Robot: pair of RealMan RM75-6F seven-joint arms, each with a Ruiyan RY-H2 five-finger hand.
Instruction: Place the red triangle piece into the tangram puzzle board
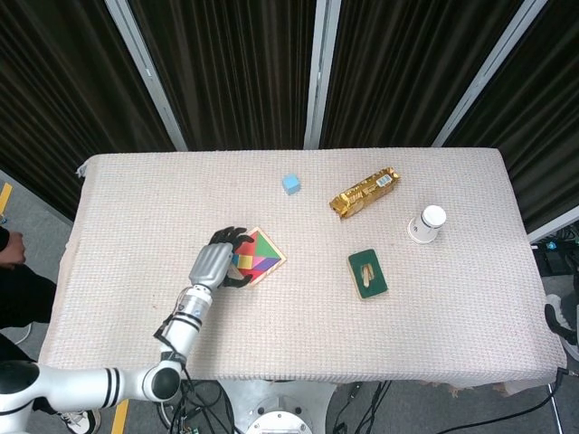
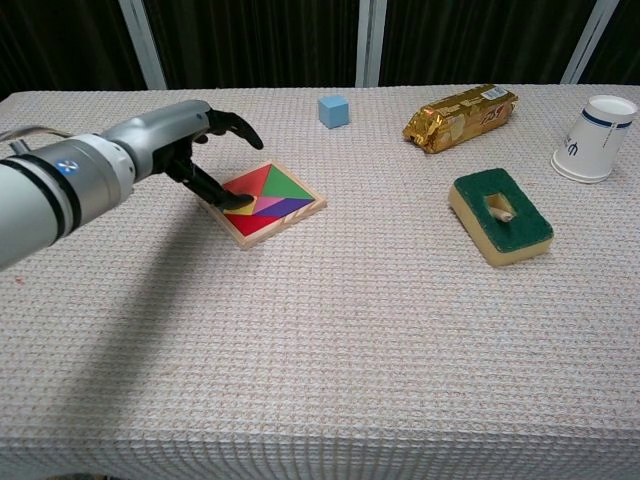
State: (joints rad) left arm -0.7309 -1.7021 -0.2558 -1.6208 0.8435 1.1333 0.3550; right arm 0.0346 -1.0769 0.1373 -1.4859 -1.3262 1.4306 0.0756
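The tangram puzzle board (image 2: 285, 215) (image 1: 271, 263) lies left of the table's middle, a wooden frame filled with coloured pieces. The red triangle piece (image 2: 250, 187) lies flat in its left part, beside green, purple and yellow pieces. My left hand (image 2: 190, 140) (image 1: 214, 263) hovers at the board's left edge with its fingers spread. One dark fingertip (image 2: 240, 201) reaches down to the red triangle; I cannot tell whether it touches. The hand holds nothing. My right hand shows at the right edge of the head view.
A blue cube (image 2: 334, 110) sits behind the board. A gold snack packet (image 2: 460, 117) lies at the back right, a white paper cup (image 2: 595, 138) upside down at the far right. A green sponge (image 2: 500, 215) rests right of centre.
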